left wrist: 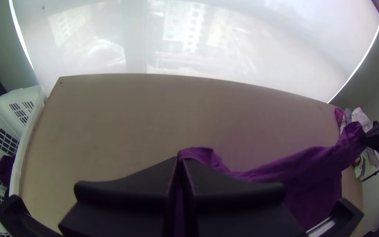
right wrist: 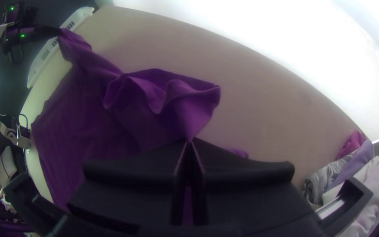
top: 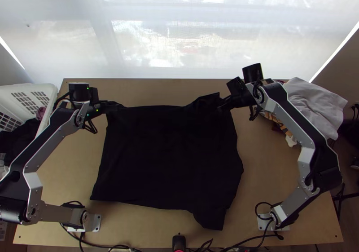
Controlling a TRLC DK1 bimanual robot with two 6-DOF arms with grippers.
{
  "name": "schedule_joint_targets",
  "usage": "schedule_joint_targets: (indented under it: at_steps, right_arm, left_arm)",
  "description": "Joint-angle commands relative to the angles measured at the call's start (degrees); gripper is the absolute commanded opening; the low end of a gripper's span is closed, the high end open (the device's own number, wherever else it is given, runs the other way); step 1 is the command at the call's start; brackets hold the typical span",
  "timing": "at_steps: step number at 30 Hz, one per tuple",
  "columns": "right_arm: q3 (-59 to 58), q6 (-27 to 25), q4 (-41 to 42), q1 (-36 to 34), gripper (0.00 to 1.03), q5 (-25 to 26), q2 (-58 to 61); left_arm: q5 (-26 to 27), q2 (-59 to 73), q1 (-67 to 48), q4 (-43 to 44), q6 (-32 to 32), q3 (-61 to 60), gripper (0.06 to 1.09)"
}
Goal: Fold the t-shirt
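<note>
The jaws of your left gripper (left wrist: 179, 160) are closed on the far left corner of the t-shirt (top: 166, 157), and those of your right gripper (right wrist: 189, 140) are closed on its far edge towards the right, the shirt spread dark across the table (top: 264, 162) between and in front of them. Your likeliest trouble is a lost pinch: both holds look to be out at the fingertips, so if you pull the arms apart or lift one sooner than the other, a corner could slip free. Watch the slack ruffle (right wrist: 167, 94) beside your right jaws too; carry the edge over with it standing up like that and you'd probably trap a crease inside the fold. If you bring the edge towards the bases, the near side may drag along with it, since nothing is holding it down, and the flap (top: 211, 216) sticking out at the near right could stay outside the fold or slide to the cables (top: 251, 240). Keep your right arm off the clothes pile (top: 312, 108) and your left off the basket (top: 49, 89); a wide swing could catch either.
</note>
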Motion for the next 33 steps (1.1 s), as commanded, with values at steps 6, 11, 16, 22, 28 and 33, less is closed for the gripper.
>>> schedule_joint_targets:
  at_steps: [6,11,16,22,28,33]
  right_arm:
    - [-12.37,0.52,2.23,0.08,0.03,0.05,-8.83]
    - [-15.79,1.22,2.23,0.43,0.03,0.05,-12.52]
    - [-20.36,1.57,2.23,1.57,0.03,0.05,-16.48]
    - [-25.46,1.48,2.23,3.24,0.03,0.05,-20.26]
    - [-29.59,1.48,2.23,4.39,0.03,0.05,-22.98]
    - [-32.93,1.39,2.31,4.65,0.03,0.05,-24.83]
  left_arm:
    - [0.13,-6.26,-1.35,3.28,-0.16,-9.68,0.09]
    - [0.13,-9.60,-0.83,3.11,0.19,-12.14,0.09]
    - [0.13,-13.38,-0.56,1.97,0.28,-14.16,0.09]
    - [0.13,-17.51,-1.44,0.91,0.19,-17.94,0.09]
    - [0.13,-20.85,-1.88,-0.41,0.10,-20.67,0.09]
    - [0.13,-22.61,-1.97,-1.37,0.10,-22.69,0.09]
